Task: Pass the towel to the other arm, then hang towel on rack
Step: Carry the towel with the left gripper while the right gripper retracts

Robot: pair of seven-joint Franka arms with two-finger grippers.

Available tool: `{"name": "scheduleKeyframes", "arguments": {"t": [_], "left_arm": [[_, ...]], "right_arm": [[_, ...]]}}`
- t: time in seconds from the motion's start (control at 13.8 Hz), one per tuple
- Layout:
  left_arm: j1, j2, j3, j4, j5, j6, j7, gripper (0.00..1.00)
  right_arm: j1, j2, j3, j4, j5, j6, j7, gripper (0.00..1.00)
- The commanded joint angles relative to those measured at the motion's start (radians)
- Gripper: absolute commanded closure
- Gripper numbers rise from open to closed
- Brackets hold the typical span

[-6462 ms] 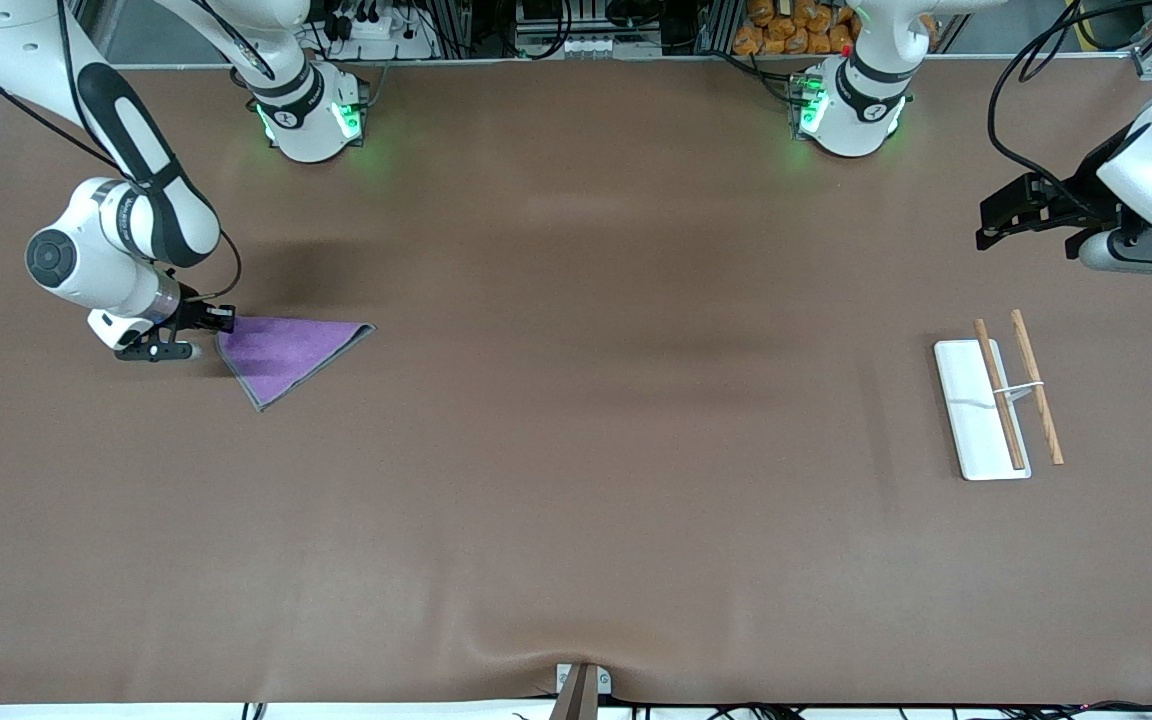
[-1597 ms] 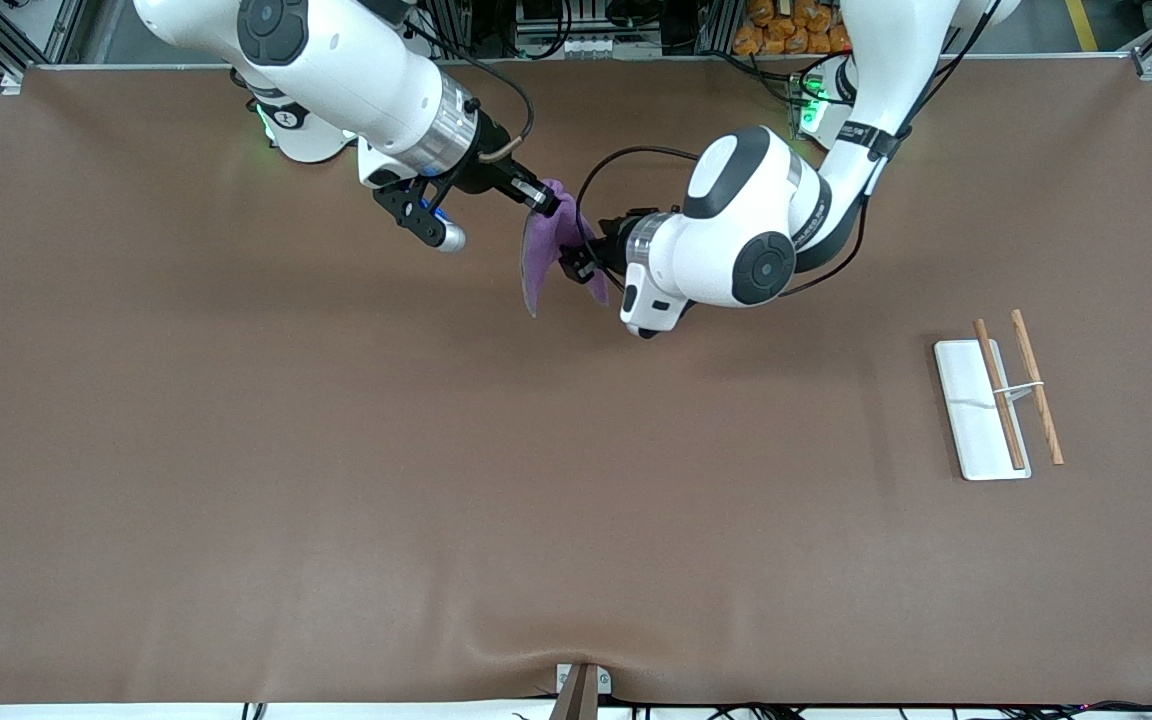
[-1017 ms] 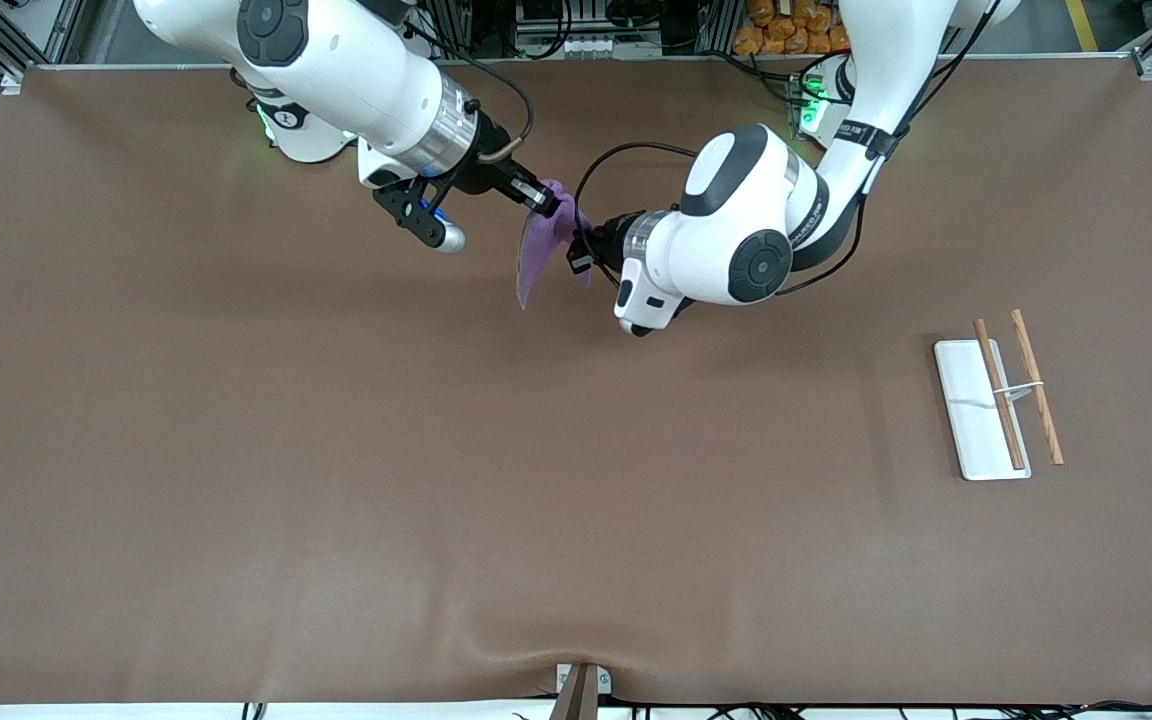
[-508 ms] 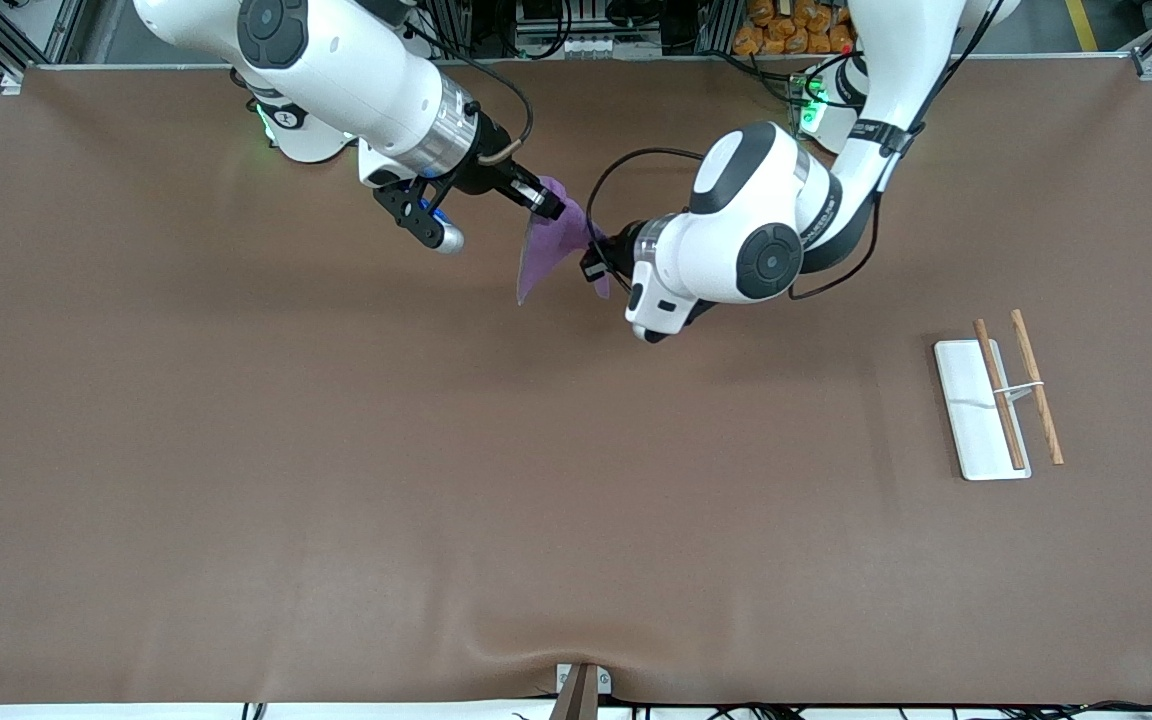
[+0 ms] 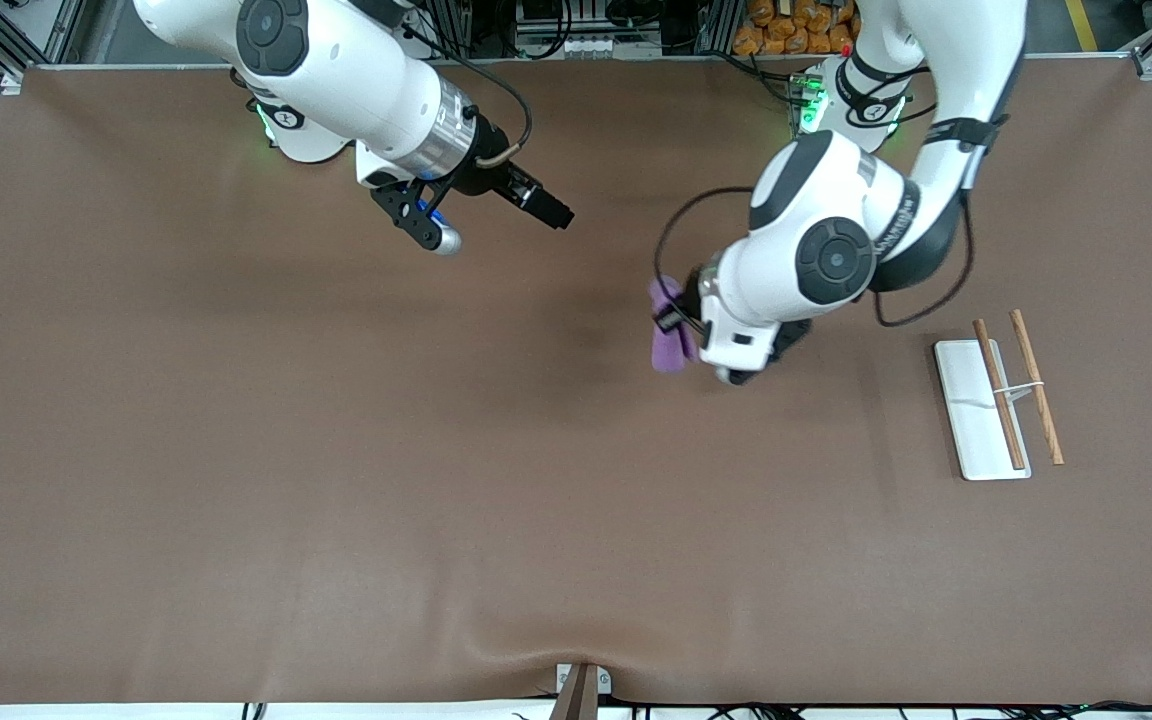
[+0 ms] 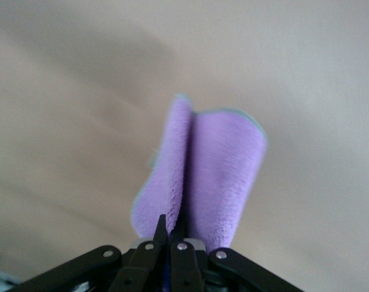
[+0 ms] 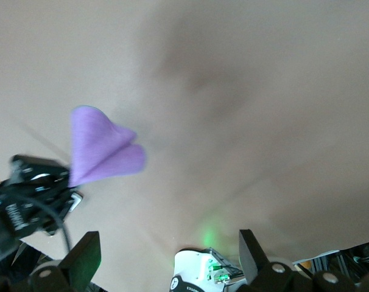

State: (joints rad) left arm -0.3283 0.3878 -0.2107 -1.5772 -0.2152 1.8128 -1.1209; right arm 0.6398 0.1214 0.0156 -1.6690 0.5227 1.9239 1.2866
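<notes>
Left pincer [image 5: 669, 322], over the desk [image 5: 336, 450], clamps the limp, light towel [image 5: 667, 345] by its upper fold; the towel droops below it, while the right pincer [image 5: 558, 215] waits released.

White arms [image 5: 836, 240], black joints, black cables

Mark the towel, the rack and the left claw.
towel [image 5: 668, 345]: front view, on the hanging purple fold.
rack [image 5: 966, 390]: front view, on the bare white base.
left claw [image 6: 170, 224]: left wrist view, midway between the fingertips pinching the towel.
</notes>
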Motion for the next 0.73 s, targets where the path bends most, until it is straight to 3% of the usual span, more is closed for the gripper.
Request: {"name": "scheduleKeyframes", "arguments": {"t": [0.0, 0.29, 0.65], "left_arm": [[0.060, -0.009, -0.004, 0.029, 0.156, -0.017, -0.028, 1.00], [0.118, -0.007, -0.003, 0.032, 0.406, -0.006, -0.072, 1.00], [0.161, -0.009, -0.006, 0.032, 0.712, -0.003, -0.293, 1.00]], "right_arm": [[-0.023, 0.015, 0.004, 0.021, -0.048, -0.034, 0.005, 0.00], [-0.041, 0.030, 0.003, 0.009, -0.099, -0.034, -0.050, 0.00], [-0.126, 0.035, 0.003, -0.006, -0.112, -0.051, -0.223, 0.00]]}}
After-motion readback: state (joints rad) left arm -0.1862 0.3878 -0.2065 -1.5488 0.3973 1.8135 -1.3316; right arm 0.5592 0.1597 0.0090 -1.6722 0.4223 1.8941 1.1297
